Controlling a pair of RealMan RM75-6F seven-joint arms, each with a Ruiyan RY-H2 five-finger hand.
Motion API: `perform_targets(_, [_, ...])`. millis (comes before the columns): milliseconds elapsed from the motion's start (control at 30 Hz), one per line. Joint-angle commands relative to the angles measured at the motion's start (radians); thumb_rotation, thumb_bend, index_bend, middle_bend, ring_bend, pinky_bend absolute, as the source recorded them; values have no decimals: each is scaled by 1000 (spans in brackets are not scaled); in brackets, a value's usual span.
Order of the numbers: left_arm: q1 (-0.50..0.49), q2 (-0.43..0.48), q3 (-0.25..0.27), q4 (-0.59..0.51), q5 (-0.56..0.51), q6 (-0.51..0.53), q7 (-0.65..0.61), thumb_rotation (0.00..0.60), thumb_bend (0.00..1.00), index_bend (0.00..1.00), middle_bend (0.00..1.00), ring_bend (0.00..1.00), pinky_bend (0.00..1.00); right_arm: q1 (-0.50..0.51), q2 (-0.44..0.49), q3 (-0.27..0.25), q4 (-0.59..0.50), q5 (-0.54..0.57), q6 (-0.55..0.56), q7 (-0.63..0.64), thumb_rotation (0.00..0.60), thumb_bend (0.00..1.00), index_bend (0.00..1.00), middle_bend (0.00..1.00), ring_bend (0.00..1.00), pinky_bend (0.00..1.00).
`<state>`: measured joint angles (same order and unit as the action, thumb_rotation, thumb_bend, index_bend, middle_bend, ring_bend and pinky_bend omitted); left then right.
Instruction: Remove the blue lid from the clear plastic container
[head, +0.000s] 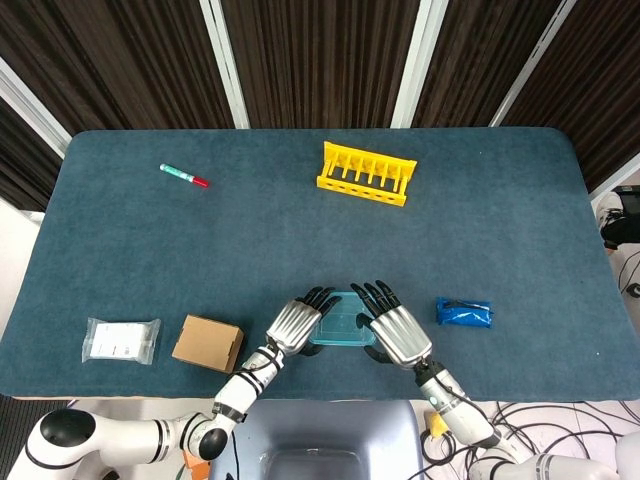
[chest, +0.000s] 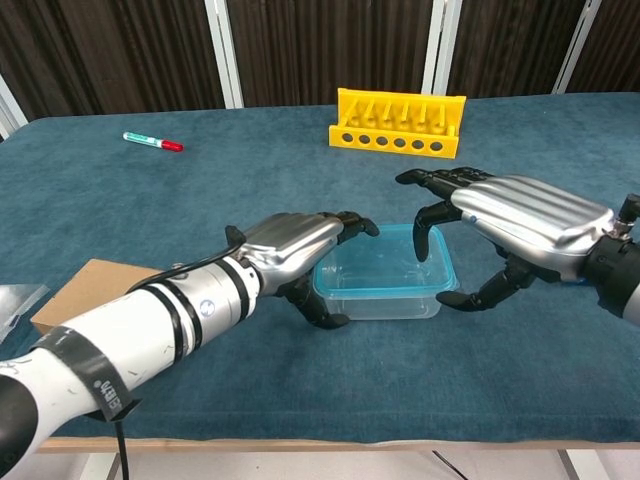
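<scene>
Two hands: both sit at the lower middle of the frame, flanking one container, neither lifting anything.
Left hand (chest: 290, 245): curled over the container's left edge, fingers bent down and touching or nearly touching the rim; whether it truly grips cannot be told.
Right hand (chest: 525, 222): arched above the right side, fingers apart, fingertips (chest: 428, 215) hanging over the lid, thumb low beside the right wall; it holds nothing.
Container (chest: 380, 300): clear plastic, resting flat on the table (head: 300, 230) between the hands, near the front edge.
Lid (chest: 385, 268): blue-rimmed, seated on the container, not yet raised.
Step in hand: bracing and reaching, judged an early stage.
Next move: likely the left hand steadies the box while the right closes on the lid's edge and peels upward.
Farther out: brown box (head: 208, 343) and plastic packet (head: 121, 340) lower left, blue pouch (head: 464, 312) right, yellow rack (head: 365, 174) upper middle, marker (head: 184, 176) upper left.
</scene>
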<state>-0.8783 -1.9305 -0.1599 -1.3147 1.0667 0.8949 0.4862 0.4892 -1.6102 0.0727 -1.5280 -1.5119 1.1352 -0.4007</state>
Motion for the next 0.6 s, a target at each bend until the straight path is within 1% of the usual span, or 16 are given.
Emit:
perform_targets(33, [0,-3,2,4,1,0,3,600,295,622,740,431,451,2,4,1,-6,4,1,-2,600,227,463,0,0,0])
perform_targets(600, [3,-9,-7,32,26,1,-33,600,295,637,747,435,446,10,33,-6,-43,36,-15,-20,600,226,446,0,0,0])
